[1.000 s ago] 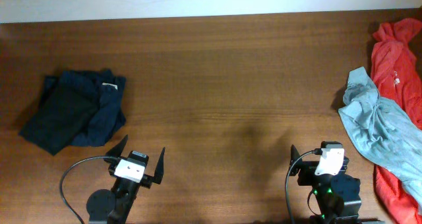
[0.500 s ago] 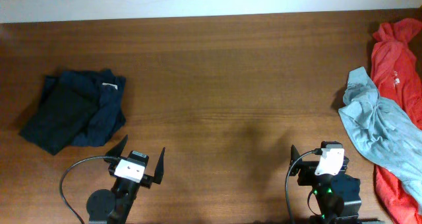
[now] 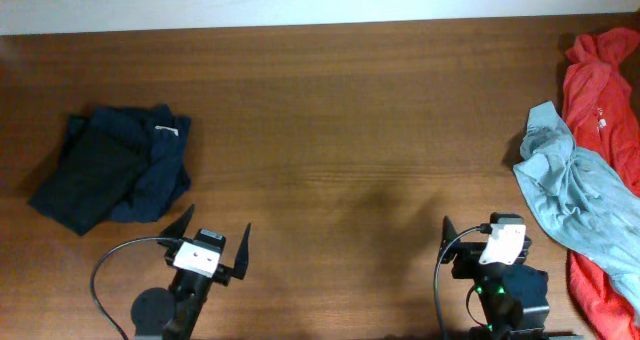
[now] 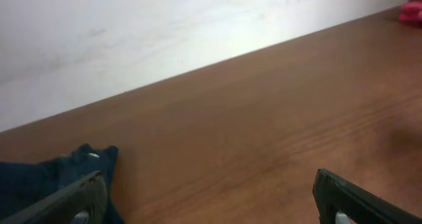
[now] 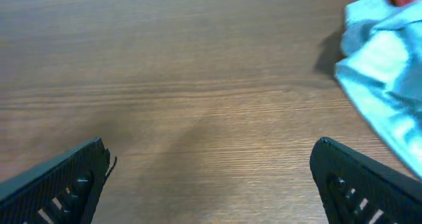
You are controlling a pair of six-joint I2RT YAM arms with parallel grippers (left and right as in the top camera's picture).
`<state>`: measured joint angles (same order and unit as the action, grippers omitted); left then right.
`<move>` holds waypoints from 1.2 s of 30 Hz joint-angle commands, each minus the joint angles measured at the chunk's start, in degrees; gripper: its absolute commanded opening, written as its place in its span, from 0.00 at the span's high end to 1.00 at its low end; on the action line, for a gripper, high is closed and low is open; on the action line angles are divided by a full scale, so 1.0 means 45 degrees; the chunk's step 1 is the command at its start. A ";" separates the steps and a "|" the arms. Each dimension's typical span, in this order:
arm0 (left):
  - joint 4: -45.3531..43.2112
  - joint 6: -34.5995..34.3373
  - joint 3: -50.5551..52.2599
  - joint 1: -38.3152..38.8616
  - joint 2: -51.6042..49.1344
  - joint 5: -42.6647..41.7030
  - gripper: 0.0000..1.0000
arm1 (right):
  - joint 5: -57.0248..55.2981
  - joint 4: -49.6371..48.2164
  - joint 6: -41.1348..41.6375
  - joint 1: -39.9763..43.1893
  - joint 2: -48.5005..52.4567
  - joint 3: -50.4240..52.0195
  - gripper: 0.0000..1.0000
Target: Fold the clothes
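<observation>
scanning from the left edge: a dark navy garment (image 3: 112, 166) lies crumpled on the wooden table (image 3: 340, 130), with a small pale label (image 3: 166, 131) showing near its top. just below it and to its right sits the left gripper (image 3: 220, 218), its two dark fingers spread wide apart with nothing between them. a black cable (image 3: 100, 275) loops beside its base. in the left wrist view a corner of the navy cloth peeks past the left finger, and beyond it the wood runs up to a pale wall (image 4: 132, 33).

moving across, the middle of the table shows plain wood grain. then comes the right gripper (image 3: 486, 232) at the near edge, its fingers also standing wide apart and holding nothing. its wrist view has only wood between the two fingers.

now the prize: the pale grey-blue t-shirt (image 3: 570, 195) lies bunched up at the far right, up and to the right of the right gripper, near it but not touching. it is well apart from the left gripper, clear across the table. in the right wrist view its crumpled edge fills the upper right corner, above the right finger.

last, a red-orange garment (image 3: 600, 80) runs along the right edge from the far corner down to the near side. the t-shirt lies partly over it, so the two overlap along the shirt's right side.
</observation>
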<state>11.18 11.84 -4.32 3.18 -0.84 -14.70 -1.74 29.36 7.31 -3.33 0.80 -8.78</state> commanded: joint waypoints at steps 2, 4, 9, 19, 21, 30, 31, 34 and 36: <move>0.0005 -0.0675 0.0146 0.0058 -0.0398 -0.0306 0.01 | 0.2492 -0.0175 0.0267 0.0092 -0.0131 0.0068 0.01; -0.0092 -0.0729 0.0146 0.0058 -0.0801 -0.0126 0.01 | 0.3055 -0.0418 0.0296 0.0092 -0.0131 0.0068 0.01; -0.1724 -0.1739 -0.0112 0.0058 -0.1447 -0.0117 0.01 | 0.3706 -0.1982 0.0296 0.0092 -0.0117 -0.0015 0.01; -0.0214 -0.1826 -0.4231 0.0053 -0.4716 0.1015 0.00 | 0.3458 -0.2293 0.0423 0.0092 0.2569 -0.3167 0.02; 0.0568 -0.1821 -0.5425 0.0053 -0.5843 0.1268 0.01 | 0.2618 -0.1710 0.1248 0.0092 0.3798 -0.4231 0.01; 0.5149 -0.1817 -1.2211 0.0058 -1.1973 0.1175 0.01 | 0.1001 0.2905 0.1715 0.0092 1.1220 -1.1827 0.01; 0.5736 -0.1817 -1.2779 0.0058 -1.2420 0.1073 0.01 | 0.1059 0.3225 0.1719 0.0092 1.1812 -1.2502 0.01; 0.6717 -0.2025 -1.3508 0.0058 -1.3240 0.0835 0.01 | 0.1792 0.4342 0.1719 0.0092 1.3503 -1.4013 0.01; 0.6921 -0.2011 -1.3503 0.0058 -1.3580 0.0539 0.01 | 0.1744 0.5197 0.1423 0.0092 1.4367 -1.4304 0.02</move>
<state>40.69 3.70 -63.59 3.27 -59.57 -9.87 5.23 48.73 14.59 -3.33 59.79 -69.95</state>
